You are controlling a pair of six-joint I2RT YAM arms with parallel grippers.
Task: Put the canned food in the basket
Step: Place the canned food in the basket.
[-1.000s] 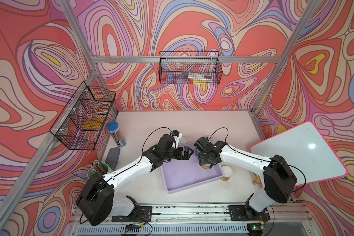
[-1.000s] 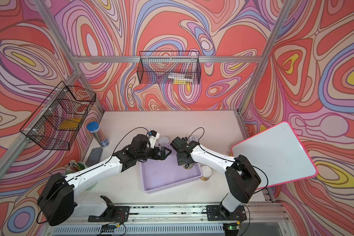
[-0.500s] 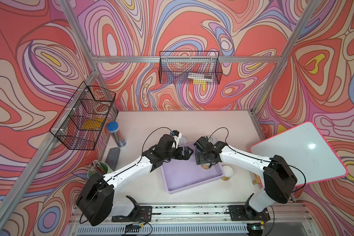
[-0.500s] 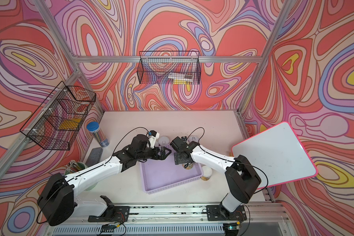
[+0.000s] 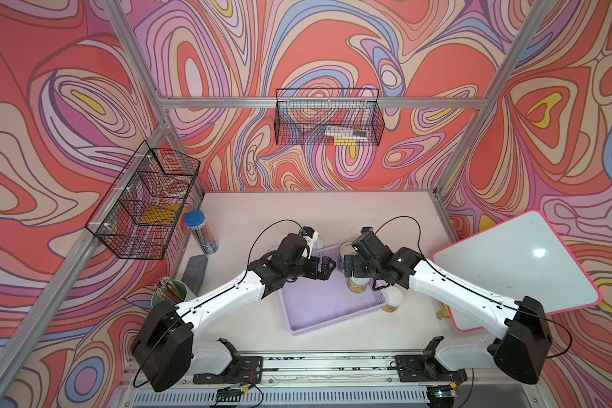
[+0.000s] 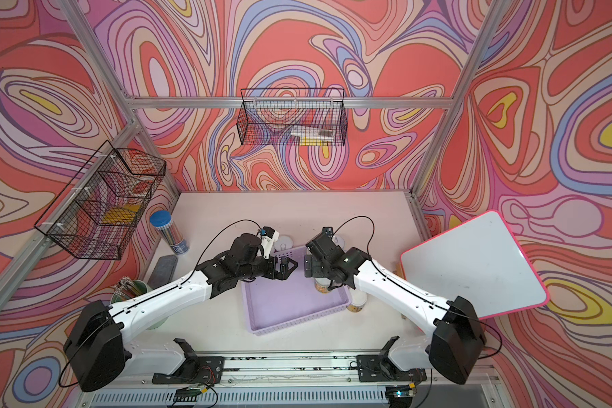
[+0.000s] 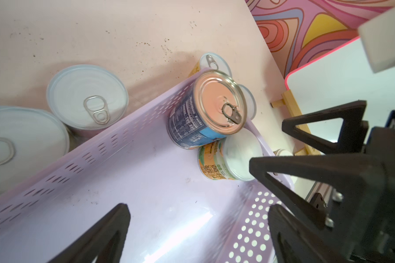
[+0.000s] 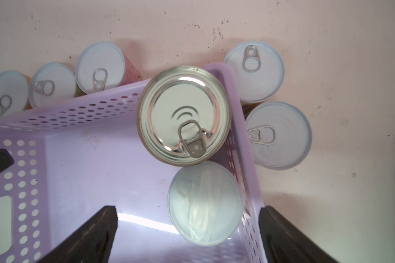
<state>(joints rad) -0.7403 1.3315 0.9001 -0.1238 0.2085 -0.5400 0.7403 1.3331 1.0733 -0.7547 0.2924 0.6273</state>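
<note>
The chief risk is a clash above the shallow lilac perforated plastic basket (image 5: 315,303). The left pincer (image 7: 196,206) and the right pincer (image 8: 187,208) both hang over its far right corner, tips near each other in both top views. Either arm swinging across could strike the other.

A second risk lies with the right pincer itself. Its jaws stand wide apart, gripping nothing, astride the small yellow-and-green-labelled tin with a whitish lid (image 8: 205,202). One jaw sits close by the basket's side wall, so a skewed lift could hook the rim and drag the basket. It could also knock this tin into the larger blue-labelled tin with a bright metal pull-tab lid (image 8: 184,115) right against it.

The left pincer is likewise spread wide and empty, above bare basket floor, with both tins ahead of its tips.

Those two tins stand upright inside the basket, in that corner. Six small whitish-lidded tins sit outside it on the pale worktop (image 8: 328,68):
- a row of three tins (image 8: 51,83) just outside the far wall
- a pair of tins (image 8: 278,134) just outside the side wall
- a lone tin (image 5: 393,300) beside the near right corner

They crowd the walls, so I judge a jaw will find little room there and may shove the basket.
</note>
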